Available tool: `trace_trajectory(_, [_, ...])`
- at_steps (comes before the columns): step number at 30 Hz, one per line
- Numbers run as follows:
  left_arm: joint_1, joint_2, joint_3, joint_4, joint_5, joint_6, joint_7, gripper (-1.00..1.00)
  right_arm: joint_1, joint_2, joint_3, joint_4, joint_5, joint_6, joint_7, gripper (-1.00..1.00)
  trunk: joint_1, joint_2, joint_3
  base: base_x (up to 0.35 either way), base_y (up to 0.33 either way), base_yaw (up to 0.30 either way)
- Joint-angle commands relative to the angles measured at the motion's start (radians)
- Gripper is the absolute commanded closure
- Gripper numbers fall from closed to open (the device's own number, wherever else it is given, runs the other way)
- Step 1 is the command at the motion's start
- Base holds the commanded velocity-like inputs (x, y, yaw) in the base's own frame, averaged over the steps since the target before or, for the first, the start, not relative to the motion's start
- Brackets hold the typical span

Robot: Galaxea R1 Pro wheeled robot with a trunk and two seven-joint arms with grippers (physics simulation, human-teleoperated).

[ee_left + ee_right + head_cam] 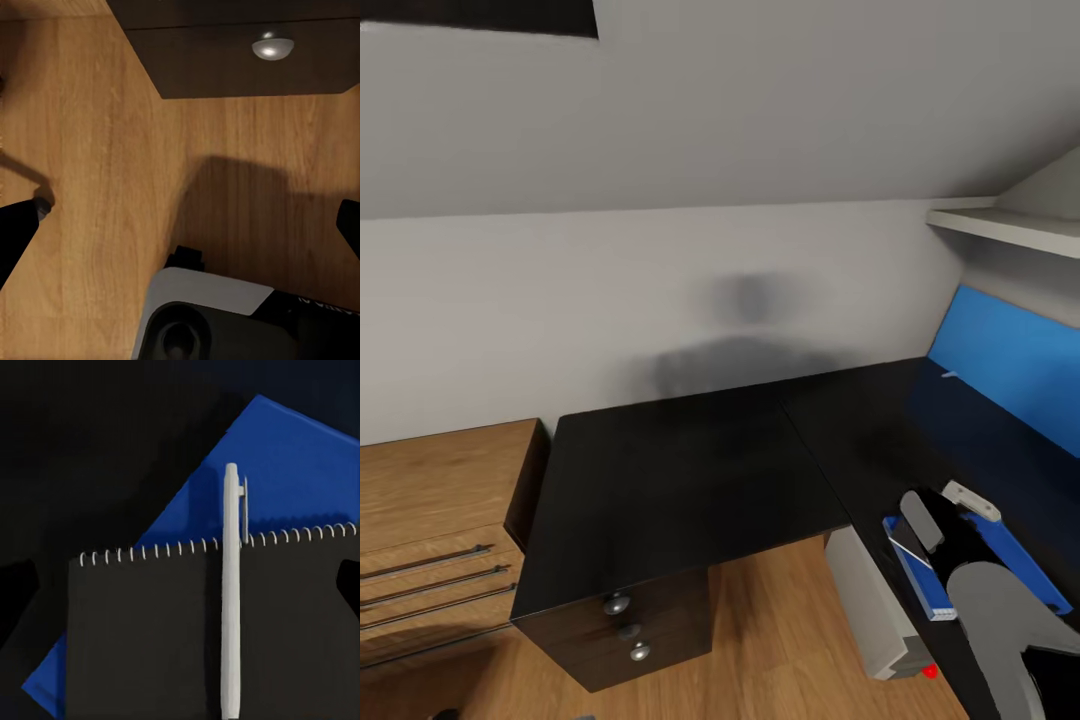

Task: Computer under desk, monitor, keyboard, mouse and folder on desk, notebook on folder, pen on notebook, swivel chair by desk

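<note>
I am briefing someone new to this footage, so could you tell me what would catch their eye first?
Probably the bright blue flat folder on the long black matte desk, with the dark spiral-bound notebook stacked on it and the slim white pen lying on top. Next, the desk's vivid blue back panel at the right of the head view.

Soft dim light, blurred wall shadow [745, 340]

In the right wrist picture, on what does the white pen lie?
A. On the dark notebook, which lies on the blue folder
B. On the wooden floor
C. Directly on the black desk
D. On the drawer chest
A: the pen lies across the spiral-bound notebook, its clip end reaching over the blue folder beneath.
</note>
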Motion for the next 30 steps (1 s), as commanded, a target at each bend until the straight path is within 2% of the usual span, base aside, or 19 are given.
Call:
trace_trajectory(1, [0.000,0.002,-0.008,-0.003,0.007,0.005,0.010,-1.00,0.000,0.005,0.001,-0.017,-0.003,0.006,-0.014,-1.00,-0.004,0.006,0.002,0.000,0.000,0.000])
trace_trajectory(5, [0.000,0.002,-0.008,-0.001,0.008,0.005,0.012,-1.00,0.007,0.038,0.002,-0.133,-0.001,0.014,-0.060,-1.00,-0.019,0.034,0.014,0.000,0.000,0.000])
trace_trajectory(8, [0.000,0.001,-0.008,0.000,0.009,0.005,0.012,-1.00,0.044,0.080,0.004,-0.249,0.003,0.048,-0.074,-1.00,-0.030,0.055,0.024,0.000,0.000,0.000])
trace_trajectory(11, [0.000,0.001,-0.007,0.000,0.009,0.005,0.012,-1.00,0.071,0.109,0.007,-0.309,0.007,0.065,-0.084,-1.00,-0.042,0.076,0.033,0.000,0.000,0.000])
trace_trajectory(12, [0.000,0.002,-0.007,0.000,0.009,0.005,0.012,-1.00,0.082,0.126,0.018,-0.329,0.010,0.071,-0.088,-1.00,-0.046,0.083,0.036,0.000,0.000,0.000])
trace_trajectory(13, [0.000,0.002,-0.007,0.000,0.009,0.005,0.012,-1.00,0.085,0.131,0.025,-0.332,0.011,0.072,-0.088,-1.00,-0.050,0.090,0.039,0.000,0.000,0.000])
trace_trajectory(18, [0.000,0.002,-0.007,0.001,0.009,0.005,0.012,-1.00,0.100,0.165,0.102,-0.346,0.012,0.078,-0.093,-1.00,-0.069,0.125,0.055,0.000,0.000,0.000])
trace_trajectory(20, [0.000,0.002,-0.005,0.001,0.009,0.005,0.012,-1.00,0.111,0.196,0.143,-0.350,0.013,0.076,-0.096,-1.00,-0.076,0.139,0.061,0.000,0.000,0.000])
trace_trajectory(22, [0.000,0.002,-0.003,0.001,0.009,0.005,0.012,-1.00,0.114,0.210,0.159,-0.352,0.013,0.077,-0.096,-1.00,-0.084,0.153,0.068,0.000,0.000,0.000])
trace_trajectory(23, [0.000,0.002,0.010,0.001,0.009,0.004,0.011,-1.00,0.121,0.237,0.246,-0.353,0.011,0.078,-0.092,-1.00,-0.088,0.160,0.071,0.000,0.000,0.000])
trace_trajectory(26, [0.000,0.003,0.014,0.001,0.009,0.003,0.011,-1.00,0.125,0.240,0.308,-0.353,0.007,0.077,-0.093,-1.00,-0.099,0.181,0.080,0.000,0.000,0.000])
trace_trajectory(27, [0.000,0.004,0.073,0.001,0.037,0.004,0.007,-1.00,0.130,0.275,0.350,-0.346,0.006,0.073,-0.092,-1.00,-0.103,0.188,0.083,-0.269,0.000,0.000])
trace_trajectory(30, [0.000,0.011,0.121,0.034,0.042,0.005,0.003,-1.00,0.130,0.287,0.353,-0.343,0.007,0.072,-0.090,-1.00,-0.115,0.209,0.093,-0.309,0.000,0.000])
